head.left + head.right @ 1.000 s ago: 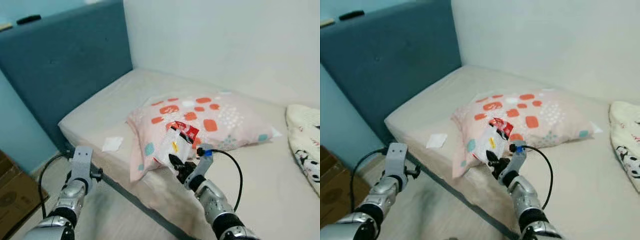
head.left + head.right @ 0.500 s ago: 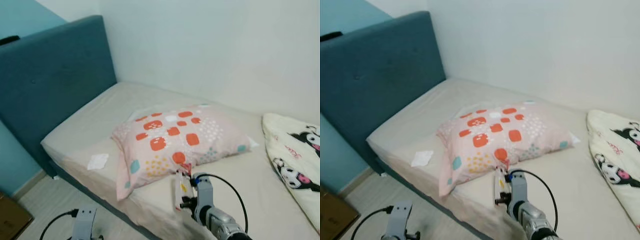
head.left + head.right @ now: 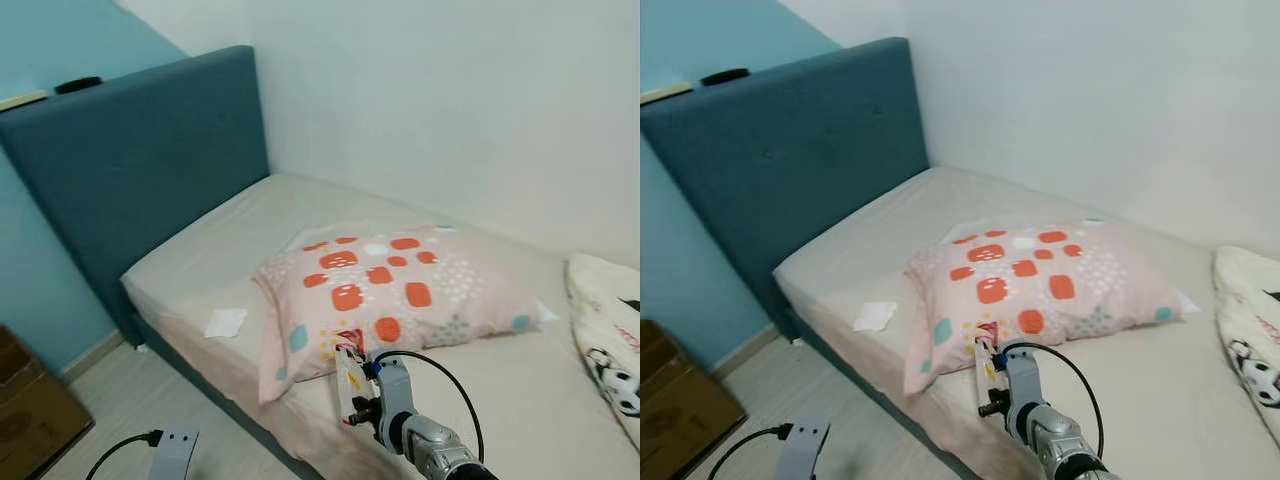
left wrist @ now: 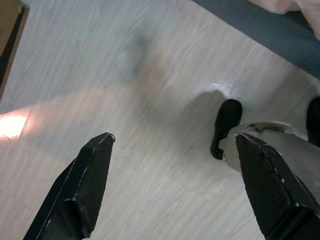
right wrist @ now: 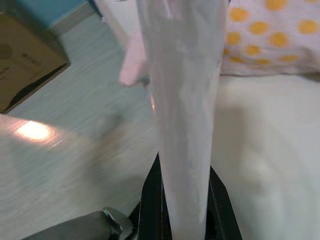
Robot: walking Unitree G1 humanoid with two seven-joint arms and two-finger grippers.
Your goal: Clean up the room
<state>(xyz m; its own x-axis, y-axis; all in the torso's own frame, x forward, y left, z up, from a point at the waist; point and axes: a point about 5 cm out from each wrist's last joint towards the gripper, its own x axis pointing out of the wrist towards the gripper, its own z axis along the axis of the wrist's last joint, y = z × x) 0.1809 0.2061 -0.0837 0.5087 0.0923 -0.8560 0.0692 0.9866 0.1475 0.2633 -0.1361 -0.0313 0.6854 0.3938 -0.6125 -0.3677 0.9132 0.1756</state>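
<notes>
While the robot stands at the bedside, the right gripper [image 3: 350, 395] is up over the near edge of the mattress [image 3: 250, 235], and it has a white snack wrapper [image 3: 347, 375] pinched between its 2 black fingers [image 5: 150, 200]. In the right wrist view the wrapper stands straight up out of the clamped fingers, a pale crinkled sheet, with the wooden floor [image 5: 65, 150] and a cardboard box [image 5: 25, 60] off to one side and the dotted pillow behind. From the head views the wrapper sits just in front of the pink pillow [image 3: 400, 290] with orange and teal patches, close to its lower front edge.

Down low, the left gripper [image 4: 172, 185] hangs over the pale floor, fingers spread wide and holding nothing; a black wheel of the robot's base shows between them. A scrap of white paper [image 3: 225, 322] lies on the mattress near the pillow's corner, toward the teal headboard [image 3: 140, 160]. On top of that headboard rests a dark object [image 3: 78, 85], too small to identify. Over at the right edge, a white blanket with cartoon prints [image 3: 610, 340] lies on the bed.
</notes>
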